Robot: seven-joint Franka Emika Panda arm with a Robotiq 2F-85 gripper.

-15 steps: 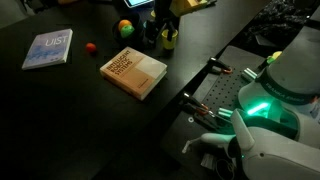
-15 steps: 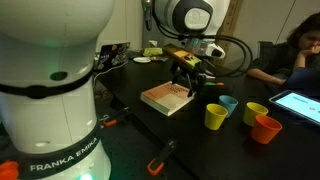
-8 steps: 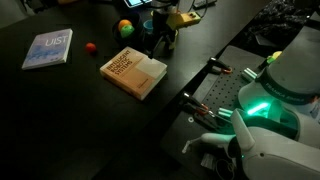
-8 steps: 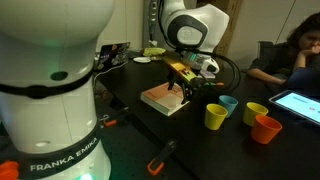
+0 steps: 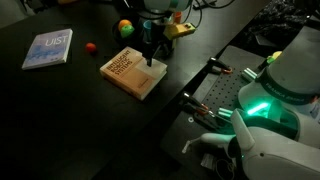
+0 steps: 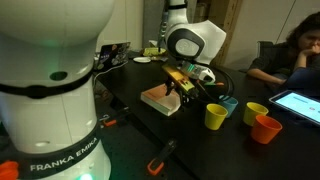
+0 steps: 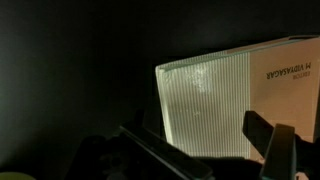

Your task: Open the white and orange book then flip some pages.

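The white and orange book lies closed on the black table, orange cover with lettering facing up; it shows in both exterior views. My gripper hangs just over the book's near-right edge, also seen in an exterior view. In the wrist view the jaws are open and empty, straddling the white edge of the pages, with the orange cover at the right. Whether the fingertips touch the book cannot be told.
A thin blue-white "LIST" book, a small red ball and a green-red ball lie on the table. Several cups, among them a yellow-green one and an orange one, stand beside the book. A person sits at the table.
The gripper has moved down and over to the book's edge; the book has not moved and stays closed.
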